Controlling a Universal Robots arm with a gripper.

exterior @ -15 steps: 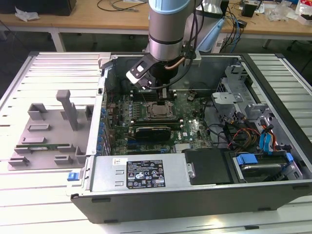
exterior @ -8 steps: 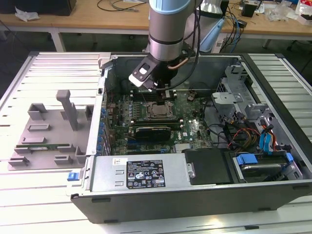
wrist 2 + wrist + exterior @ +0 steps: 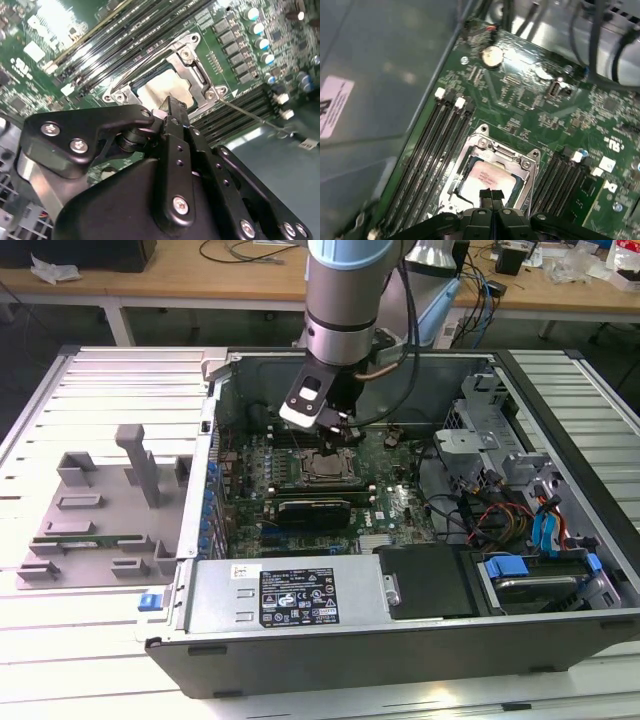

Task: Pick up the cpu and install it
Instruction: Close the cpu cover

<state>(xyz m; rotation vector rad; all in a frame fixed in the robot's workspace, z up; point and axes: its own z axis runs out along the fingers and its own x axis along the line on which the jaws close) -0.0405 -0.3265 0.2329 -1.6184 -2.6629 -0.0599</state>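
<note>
I see my pincer [image 3: 491,196] closed with nothing between its tips, the cpu [image 3: 486,176] lying just below it inside the socket frame [image 3: 482,143].

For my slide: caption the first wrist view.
Shut gripper over the cpu lying in its socket.

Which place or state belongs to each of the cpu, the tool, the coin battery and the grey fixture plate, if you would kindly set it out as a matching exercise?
Things:
1. cpu
2. tool
3. coin battery
4. grey fixture plate

Places or states:
A. outside the computer case, on the exterior view's left
B. lying inside the socket frame
C. shut, poised over the socket
D. on the green motherboard, apart from the socket

Pairs: 1-B, 2-C, 3-D, 4-A.
</note>
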